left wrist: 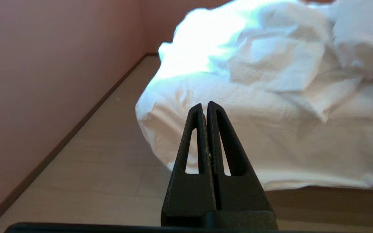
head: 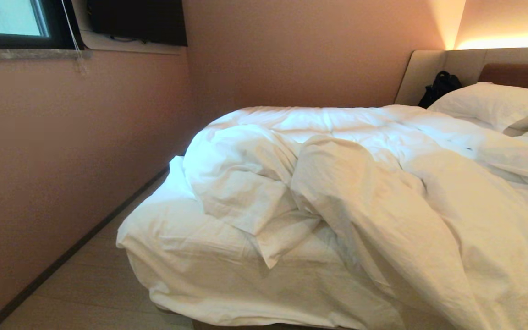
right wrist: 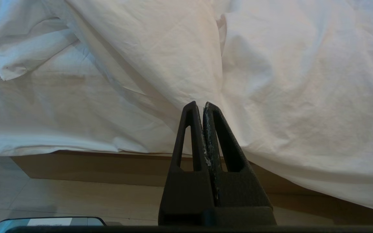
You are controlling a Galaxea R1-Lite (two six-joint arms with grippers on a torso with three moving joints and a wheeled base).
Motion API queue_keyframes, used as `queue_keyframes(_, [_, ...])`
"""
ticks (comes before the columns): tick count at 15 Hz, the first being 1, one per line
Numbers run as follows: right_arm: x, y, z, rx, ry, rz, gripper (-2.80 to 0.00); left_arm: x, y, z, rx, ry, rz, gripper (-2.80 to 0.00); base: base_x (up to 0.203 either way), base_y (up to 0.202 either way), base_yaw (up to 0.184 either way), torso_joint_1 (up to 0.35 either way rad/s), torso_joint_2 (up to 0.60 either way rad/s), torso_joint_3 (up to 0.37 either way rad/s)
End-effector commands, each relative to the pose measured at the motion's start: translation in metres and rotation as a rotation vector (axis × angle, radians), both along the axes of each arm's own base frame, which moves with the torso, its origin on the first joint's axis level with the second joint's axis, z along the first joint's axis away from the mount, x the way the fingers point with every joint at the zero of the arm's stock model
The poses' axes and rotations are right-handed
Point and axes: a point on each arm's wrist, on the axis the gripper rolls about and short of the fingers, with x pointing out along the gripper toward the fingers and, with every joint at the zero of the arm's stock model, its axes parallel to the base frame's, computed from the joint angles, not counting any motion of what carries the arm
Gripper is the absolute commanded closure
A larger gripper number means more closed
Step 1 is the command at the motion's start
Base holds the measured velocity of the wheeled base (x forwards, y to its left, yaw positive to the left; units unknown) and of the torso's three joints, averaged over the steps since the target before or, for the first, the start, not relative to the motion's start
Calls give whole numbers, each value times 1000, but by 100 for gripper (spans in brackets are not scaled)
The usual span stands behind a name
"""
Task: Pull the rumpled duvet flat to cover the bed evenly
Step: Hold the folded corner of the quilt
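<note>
A thick white duvet lies bunched in deep folds across a wide low bed, heaped toward the middle and the right of the head view. One puffy fold rises near the centre and spills down over the foot edge on the right, hanging past the tan wooden base. To the left of that fold, the foot corner of the bed is covered only by flatter, wrinkled white cloth, with a folded flap of the duvet resting on it. At the far right, by the head of the bed, two plump white pillows lean against a beige panel that frames a brown padded headboard. A dark bag-like object sits in the corner beside the pillows; what it contains cannot be seen.

The left gripper hangs in the air off the foot corner of the bed, above pale floor, its two black fingers pressed together and holding nothing. The right gripper hangs near the draped edge of the duvet at the foot of the bed, fingers likewise pressed together and empty; whether its tips touch the cloth cannot be told.

A pink wall runs along the left side of the bed, with a dark-framed window high up.
</note>
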Motion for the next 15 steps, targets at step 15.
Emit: queue_keyframes(15, [0,0,0,0,0,0,0,142,-3,144,-234,284,-140,0,0,0,0,0,0,0])
